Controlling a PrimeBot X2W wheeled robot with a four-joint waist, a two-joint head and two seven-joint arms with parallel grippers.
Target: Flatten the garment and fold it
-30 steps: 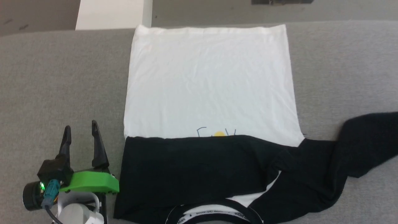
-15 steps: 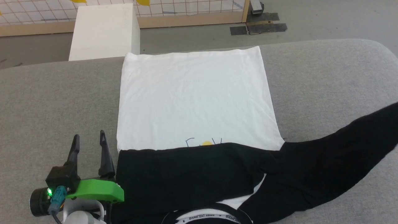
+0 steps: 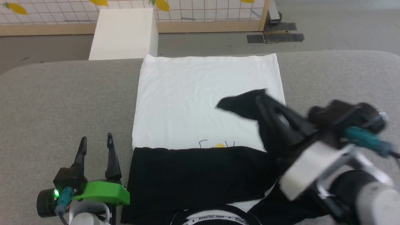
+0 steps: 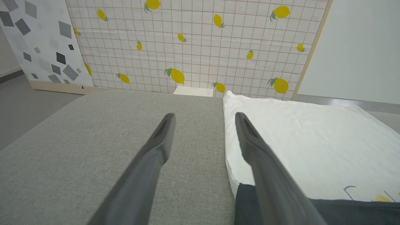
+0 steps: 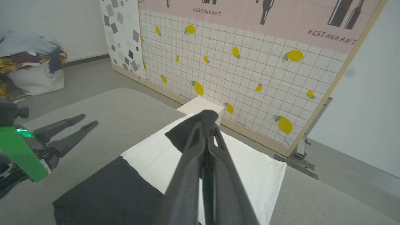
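The garment [image 3: 200, 93] lies on the grey table, white body spread flat, collar and lettered neck tape [image 3: 215, 217] at the near edge. One black sleeve [image 3: 193, 175] lies folded across the chest, just below the small print [image 3: 218, 144]. My right gripper [image 3: 261, 95] is shut on the other black sleeve [image 3: 239, 104] and holds its end lifted over the white body; in the right wrist view the cloth [image 5: 182, 134] hangs from the shut right gripper [image 5: 206, 123]. My left gripper [image 3: 96, 139] stands open and holds nothing, beside the garment's left edge [image 4: 229, 147].
The grey padded table [image 3: 62, 100] reaches wide on both sides of the garment. A white box [image 3: 125, 34] stands on the floor past the far edge, before a lemon-patterned screen [image 4: 193, 47]. A pile of clothes [image 5: 28, 53] lies far off on the floor.
The head camera has shifted. My right arm has come into the picture and carried the spread-out black sleeve up and leftward over the white body. The left gripper has stayed put, open.
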